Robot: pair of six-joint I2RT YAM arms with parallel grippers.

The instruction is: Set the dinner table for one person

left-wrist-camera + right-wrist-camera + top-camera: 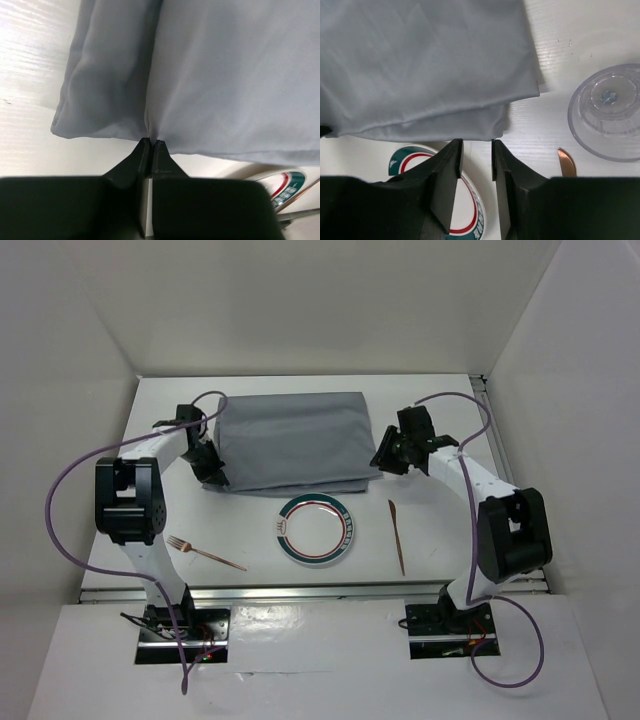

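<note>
Cloth [290, 440] is the soft thing to deal with. It is grey, folded in layers, and lies in the middle of the white dinner table [250, 525], closer to the far edge. The table is hard, flat and smooth and sits under everything, so I think the cloth will slide on it easily. The cloth looks light and floppy. It will sag and bunch if only one side is lifted, so its two near corners look like the best places to pinch.

The left gripper [151, 141] is squeezed tight on the cloth's near edge, close to its left corner, and a crease runs up from the pinch. The right gripper [476, 145] is at the cloth's near right corner. Its fingers have a small gap and nothing is between them. The cloth's edge lies right at their tips.

A round plate [315, 530] with green and red rings sits by the near edge, in the middle. It is hard and could break. A thin fork [205, 552] lies toward the near left corner and a thin knife [397, 535] toward the near right. A clear glass [607, 112] stands just beside the cloth's right side.
</note>
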